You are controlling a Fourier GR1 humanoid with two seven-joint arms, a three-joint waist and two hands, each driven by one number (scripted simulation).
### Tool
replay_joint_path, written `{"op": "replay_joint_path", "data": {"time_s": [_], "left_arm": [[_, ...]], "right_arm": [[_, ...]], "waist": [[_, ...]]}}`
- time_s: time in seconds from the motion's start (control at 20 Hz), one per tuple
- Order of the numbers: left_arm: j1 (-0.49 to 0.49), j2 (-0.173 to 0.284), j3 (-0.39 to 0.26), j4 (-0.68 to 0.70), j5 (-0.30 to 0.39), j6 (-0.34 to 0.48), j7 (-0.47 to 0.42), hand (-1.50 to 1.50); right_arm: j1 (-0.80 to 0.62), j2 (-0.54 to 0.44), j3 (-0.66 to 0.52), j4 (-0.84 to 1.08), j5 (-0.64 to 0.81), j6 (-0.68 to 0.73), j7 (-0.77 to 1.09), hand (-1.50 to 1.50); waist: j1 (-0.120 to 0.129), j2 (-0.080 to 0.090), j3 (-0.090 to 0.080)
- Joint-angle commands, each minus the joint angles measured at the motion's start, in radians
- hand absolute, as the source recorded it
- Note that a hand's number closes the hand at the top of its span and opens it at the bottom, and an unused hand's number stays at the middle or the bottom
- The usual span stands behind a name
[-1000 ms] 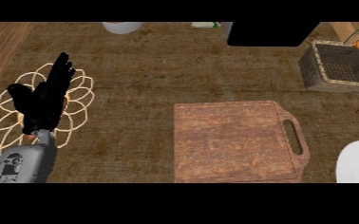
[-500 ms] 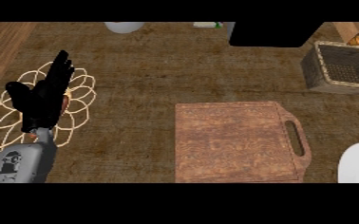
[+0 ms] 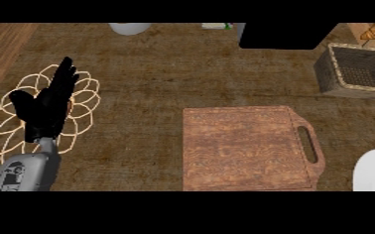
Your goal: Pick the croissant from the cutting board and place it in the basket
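Wooden cutting board [image 3: 245, 148] lies right of the open left hand [image 3: 45, 106].

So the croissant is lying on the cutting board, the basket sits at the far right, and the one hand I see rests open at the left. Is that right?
Not quite. In the head view the cutting board has no croissant on it; its top is bare wood, and no croissant is clear anywhere. The rest holds: the basket sits at the far right, and the left hand rests open at the left.
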Motion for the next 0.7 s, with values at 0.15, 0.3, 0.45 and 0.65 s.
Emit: {"op": "replay_joint_path", "data": {"time_s": [0.15, 0.3, 0.45, 0.65], "left_arm": [[0.017, -0.011, -0.002, -0.005, -0.004, -0.009, -0.010, 0.00], [-0.021, -0.028, -0.005, 0.017, -0.022, 0.013, -0.011, 0.00], [-0.031, 0.002, 0.013, 0.000, -0.008, -0.012, 0.026, 0.00], [-0.013, -0.001, 0.013, 0.007, -0.013, -0.021, 0.008, 0.00]], "right_arm": [[-0.053, 0.008, 0.042, 0.162, 0.113, 0.083, -0.068, 1.50], [-0.071, 0.021, 0.011, 0.198, 0.136, 0.067, -0.100, 1.50], [-0.093, 0.040, -0.012, 0.323, 0.168, -0.017, -0.160, 1.50], [-0.140, 0.096, -0.016, 0.363, 0.214, -0.048, -0.133, 1.50]], "waist": [[-0.007, -0.001, 0.000], [-0.015, -0.003, 0.000], [-0.005, 0.001, 0.001], [-0.002, 0.000, 0.001]]}}
